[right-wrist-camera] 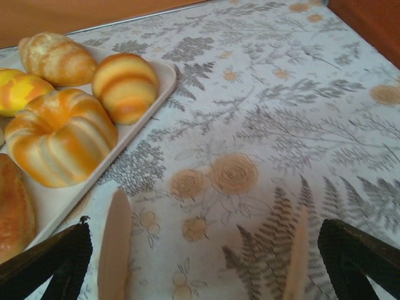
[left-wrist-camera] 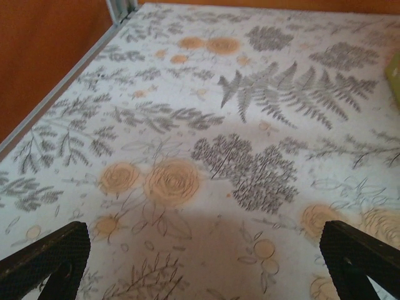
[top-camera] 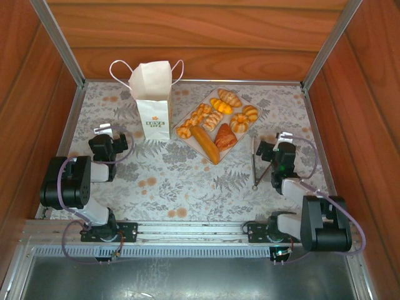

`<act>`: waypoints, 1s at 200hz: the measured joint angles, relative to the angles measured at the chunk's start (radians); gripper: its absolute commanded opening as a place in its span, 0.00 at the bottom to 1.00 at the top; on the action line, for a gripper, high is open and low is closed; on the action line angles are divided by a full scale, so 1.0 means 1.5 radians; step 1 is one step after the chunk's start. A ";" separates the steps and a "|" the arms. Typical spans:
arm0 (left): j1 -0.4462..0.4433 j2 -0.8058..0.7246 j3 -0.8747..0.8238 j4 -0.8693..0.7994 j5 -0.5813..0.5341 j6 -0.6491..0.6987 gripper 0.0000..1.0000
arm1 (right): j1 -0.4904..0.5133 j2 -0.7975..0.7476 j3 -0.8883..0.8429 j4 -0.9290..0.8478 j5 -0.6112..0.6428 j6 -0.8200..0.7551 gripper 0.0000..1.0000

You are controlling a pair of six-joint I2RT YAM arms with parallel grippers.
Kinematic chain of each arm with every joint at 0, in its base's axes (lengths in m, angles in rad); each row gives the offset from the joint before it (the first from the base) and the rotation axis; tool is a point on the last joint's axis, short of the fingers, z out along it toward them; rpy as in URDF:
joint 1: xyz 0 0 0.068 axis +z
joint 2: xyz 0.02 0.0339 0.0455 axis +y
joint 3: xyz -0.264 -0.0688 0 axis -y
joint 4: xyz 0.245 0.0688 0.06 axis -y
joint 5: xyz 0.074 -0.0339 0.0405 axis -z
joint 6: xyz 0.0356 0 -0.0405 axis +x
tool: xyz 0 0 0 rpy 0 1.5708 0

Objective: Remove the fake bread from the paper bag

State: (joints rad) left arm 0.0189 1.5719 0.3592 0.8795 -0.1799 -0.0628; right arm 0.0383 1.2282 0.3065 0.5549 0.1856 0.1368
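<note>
The white paper bag (top-camera: 152,94) stands upright at the back of the table, its cord handles spread and its mouth open; what is inside it is hidden. The fake bread (top-camera: 215,122) lies on a pale tray (top-camera: 257,107) to the bag's right. The right wrist view shows a pumpkin-shaped bun (right-wrist-camera: 62,134) and a striped roll (right-wrist-camera: 125,84) on the tray's (right-wrist-camera: 164,78) corner. My left gripper (top-camera: 111,132) (left-wrist-camera: 206,256) hangs open over bare tablecloth, left of and nearer than the bag. My right gripper (top-camera: 270,145) (right-wrist-camera: 206,262) is open, right of the tray.
Two pale wooden blades (right-wrist-camera: 115,244) reach forward between my right fingers; a pair of tongs lies beside that gripper in the top view. Wooden walls and metal rails (top-camera: 62,44) box in the floral tablecloth (top-camera: 187,181).
</note>
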 measured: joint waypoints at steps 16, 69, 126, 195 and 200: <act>0.001 0.000 0.003 0.004 0.004 0.001 1.00 | 0.000 0.044 0.035 0.010 -0.020 -0.015 1.00; 0.001 0.000 0.004 0.007 0.014 0.002 1.00 | 0.000 0.179 0.084 0.102 -0.055 -0.059 1.00; 0.001 0.000 0.004 0.007 0.014 0.002 1.00 | 0.000 0.209 0.097 0.097 -0.063 -0.069 1.00; 0.001 0.000 0.004 0.007 0.014 0.002 1.00 | 0.000 0.209 0.097 0.097 -0.063 -0.072 1.00; 0.001 0.000 0.004 0.007 0.014 0.002 1.00 | 0.000 0.209 0.097 0.097 -0.063 -0.072 1.00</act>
State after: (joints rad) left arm 0.0196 1.5719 0.3656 0.8902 -0.1589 -0.0597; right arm 0.0380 1.5414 0.4519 0.6998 0.0906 0.0288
